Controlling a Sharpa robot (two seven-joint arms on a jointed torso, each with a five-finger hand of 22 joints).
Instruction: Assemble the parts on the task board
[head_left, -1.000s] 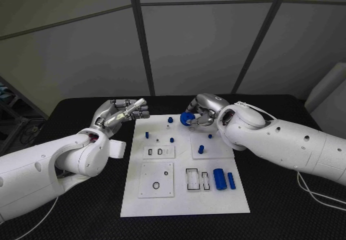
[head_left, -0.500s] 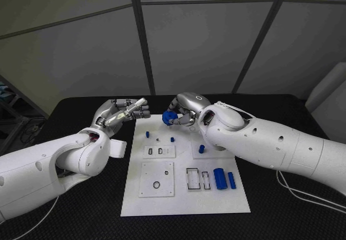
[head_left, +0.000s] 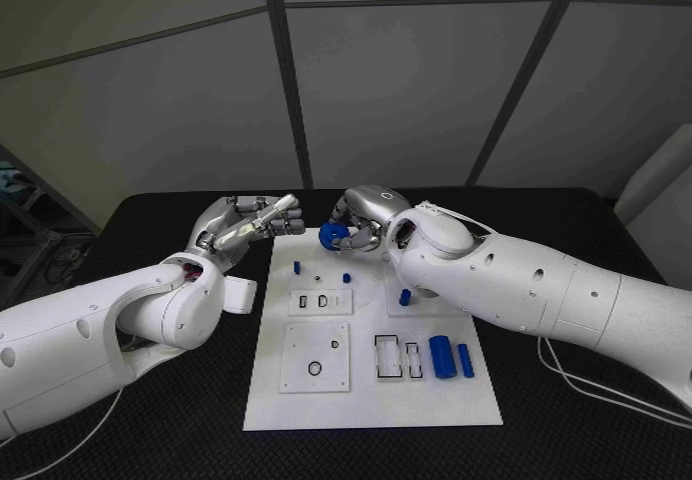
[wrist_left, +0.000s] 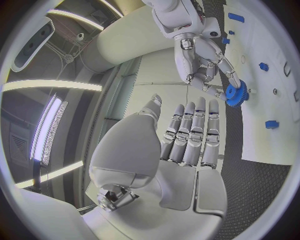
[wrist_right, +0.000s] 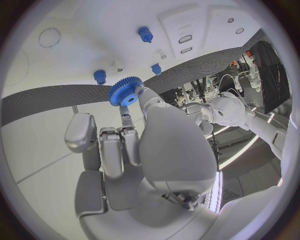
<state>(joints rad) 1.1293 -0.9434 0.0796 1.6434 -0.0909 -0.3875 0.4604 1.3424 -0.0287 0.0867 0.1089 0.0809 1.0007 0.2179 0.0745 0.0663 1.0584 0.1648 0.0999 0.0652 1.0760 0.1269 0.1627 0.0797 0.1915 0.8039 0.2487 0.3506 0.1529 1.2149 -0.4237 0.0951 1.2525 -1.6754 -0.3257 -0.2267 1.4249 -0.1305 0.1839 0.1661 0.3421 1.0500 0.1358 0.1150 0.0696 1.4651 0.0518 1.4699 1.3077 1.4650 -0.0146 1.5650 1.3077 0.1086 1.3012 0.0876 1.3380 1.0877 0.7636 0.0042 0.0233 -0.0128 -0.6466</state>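
Right hand (head_left: 361, 225): pinching a blue gear (head_left: 335, 236) by its toothed rim, over the far edge of the task board (head_left: 372, 400).
Left hand (head_left: 248, 222): holding nothing, fingers straight and close together, just left of the board's far-left corner.
Gear position: lifted, not yet seated; near the small blue pegs (head_left: 297, 268) standing at the board's far end.
Gear handling: judged stiff, light plastic; teeth give bite, flat faces likely slippery.
Where to hold: on the rim, as now, keeping the centre hole (wrist_right: 127, 97) free for a post.
Other parts: two blue cylinders (head_left: 441, 357) lying at the near right, well apart from the gear.
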